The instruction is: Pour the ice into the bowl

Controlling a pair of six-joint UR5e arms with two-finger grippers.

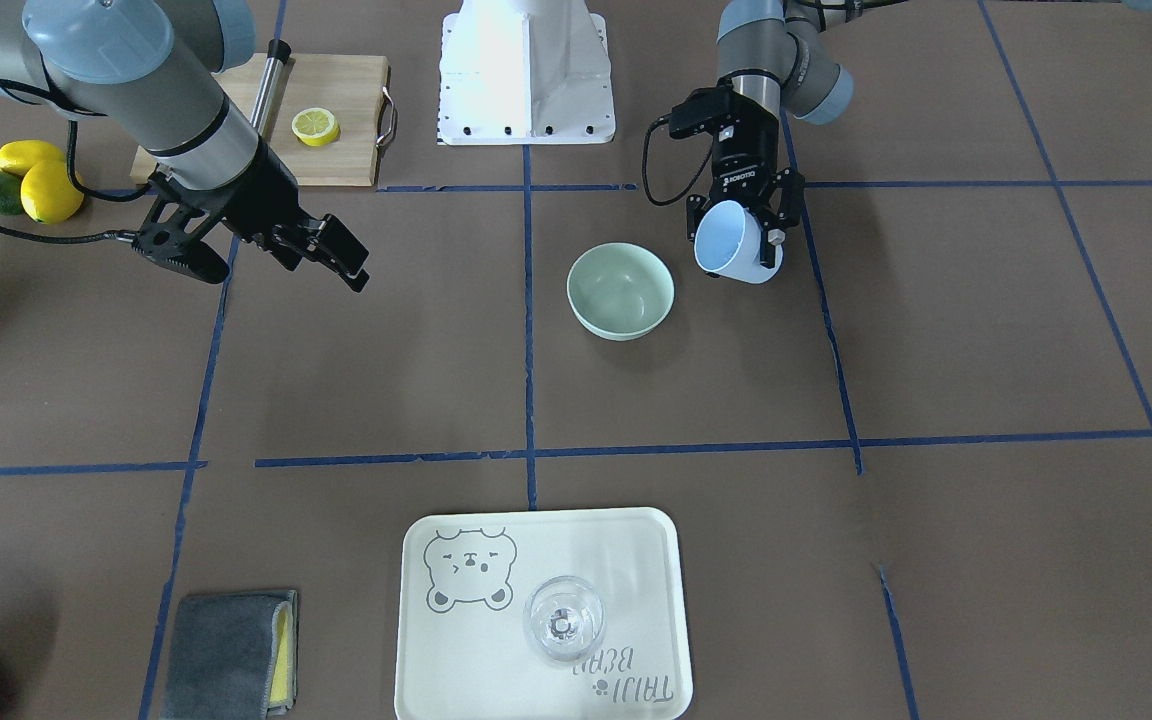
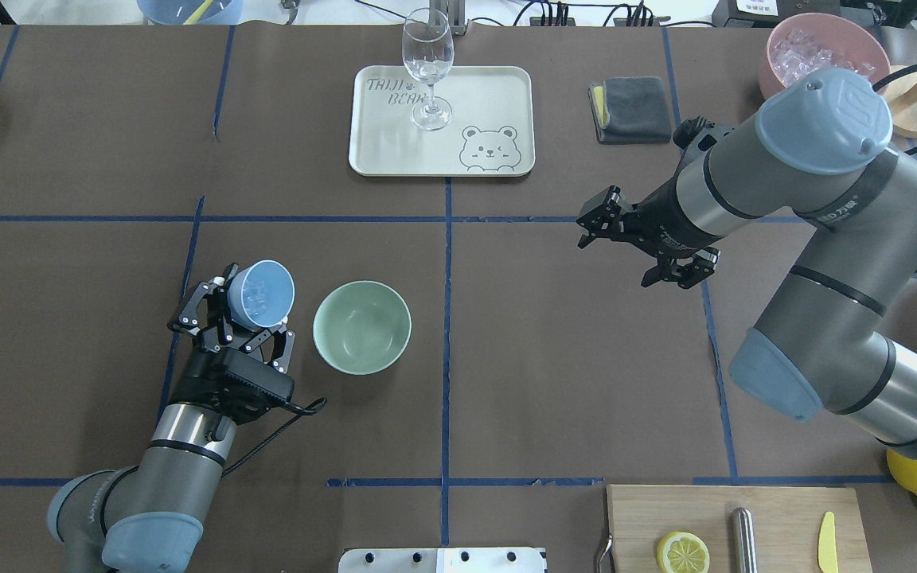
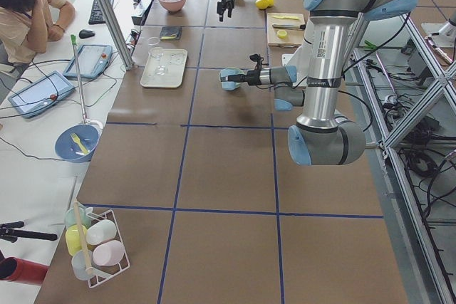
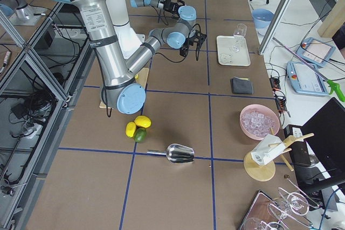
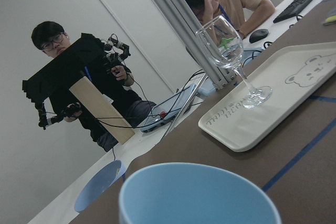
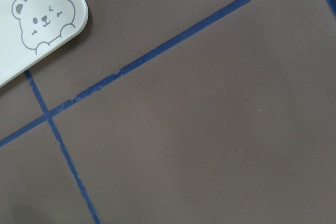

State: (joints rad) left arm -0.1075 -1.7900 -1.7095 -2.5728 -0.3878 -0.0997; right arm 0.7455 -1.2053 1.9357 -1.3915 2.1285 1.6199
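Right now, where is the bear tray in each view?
Front-facing: tray bottom centre.
Overhead: tray top centre.
Exterior left: tray upper, left of centre.
Exterior right: tray upper, right of centre.
Left wrist: tray at right.
Right wrist: tray's corner, top left.
Landmark: wine glass on it, unseen by right wrist.

The bowl (image 2: 361, 326) is pale mint green, plain. Beside it the cup (image 2: 261, 294) is light blue. The table (image 2: 554, 358) under it is brown, crossed by blue tape lines (image 2: 447, 263). Beyond the bowl, a cream tray (image 2: 498, 87) carries a grey bear outline (image 2: 488, 148); the cloth (image 2: 634, 107) is dark grey, yellow-edged.
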